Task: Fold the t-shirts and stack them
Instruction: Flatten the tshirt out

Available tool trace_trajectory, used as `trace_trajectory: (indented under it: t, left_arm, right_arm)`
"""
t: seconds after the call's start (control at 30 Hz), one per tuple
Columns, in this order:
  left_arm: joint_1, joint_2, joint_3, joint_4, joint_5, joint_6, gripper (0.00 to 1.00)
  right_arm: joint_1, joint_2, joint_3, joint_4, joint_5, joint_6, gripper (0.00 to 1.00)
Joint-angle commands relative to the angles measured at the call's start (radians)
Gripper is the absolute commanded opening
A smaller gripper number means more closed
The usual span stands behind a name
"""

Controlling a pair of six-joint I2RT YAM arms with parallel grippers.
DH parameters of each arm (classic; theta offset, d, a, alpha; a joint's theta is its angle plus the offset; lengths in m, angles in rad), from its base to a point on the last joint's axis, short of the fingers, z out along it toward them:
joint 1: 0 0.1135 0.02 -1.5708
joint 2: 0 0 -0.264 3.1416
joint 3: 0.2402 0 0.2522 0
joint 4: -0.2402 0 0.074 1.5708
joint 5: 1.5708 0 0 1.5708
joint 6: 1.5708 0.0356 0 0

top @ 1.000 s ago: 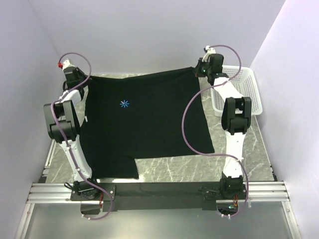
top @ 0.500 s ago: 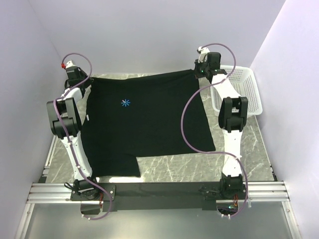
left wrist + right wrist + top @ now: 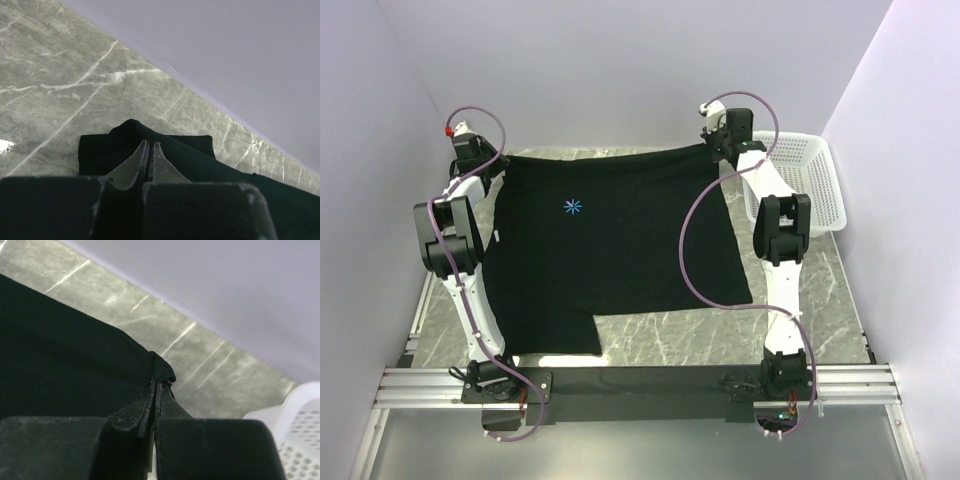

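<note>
1. Compared with one second ago, in the top view the right gripper (image 3: 712, 148) has turned, while its fingertips have stayed almost in place. The left gripper (image 3: 492, 160) has barely moved. The upper edge of the t-shirt (image 3: 620, 240) now looks straighter between them.
2. Top view: the black t-shirt is spread over the table (image 3: 670, 345), in the middle of the frame. Each gripper holds one upper corner, left arm at the upper left and right arm at the upper right, so both are equally near to it. The held edge runs left to right, and the cloth reaches from the jaws down toward the bottom of the frame, longer at the lower left. Its logo (image 3: 571, 207) sits toward the upper left. Where the neck is I cannot tell. The basket (image 3: 810, 180) stands at the right, apart from the cloth.
3. Left wrist view: the left gripper (image 3: 148, 143) has its jaws pressed together on a bunched corner of the t-shirt (image 3: 190, 155), low in the frame.
4. Right wrist view: the right gripper (image 3: 156, 385) is pinching a corner of the t-shirt (image 3: 60, 340), which spreads to the left. The basket (image 3: 300, 430) shows at the lower right.
5. I judge that the next move is a fold along that left-to-right edge, toward the bottom.
</note>
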State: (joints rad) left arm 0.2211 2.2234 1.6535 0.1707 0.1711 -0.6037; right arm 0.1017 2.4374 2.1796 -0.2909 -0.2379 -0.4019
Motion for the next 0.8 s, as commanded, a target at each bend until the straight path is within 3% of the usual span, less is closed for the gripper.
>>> trace_trajectory:
  t: [0.0,0.23,0.77]
  left_arm:
    - [0.003,-0.001,0.043,0.009,0.022,0.013,0.01]
    - [0.003,-0.001,0.048,0.021,0.051,0.027,0.01]
    - [0.004,-0.087,-0.057,0.067,0.094,0.064,0.01]
  right_arm:
    - [0.015,0.009,0.019,0.111,0.066,-0.109,0.0]
    - [0.029,0.018,-0.026,0.191,0.045,-0.227,0.0]
    - [0.029,-0.034,-0.135,0.249,0.052,-0.149,0.0]
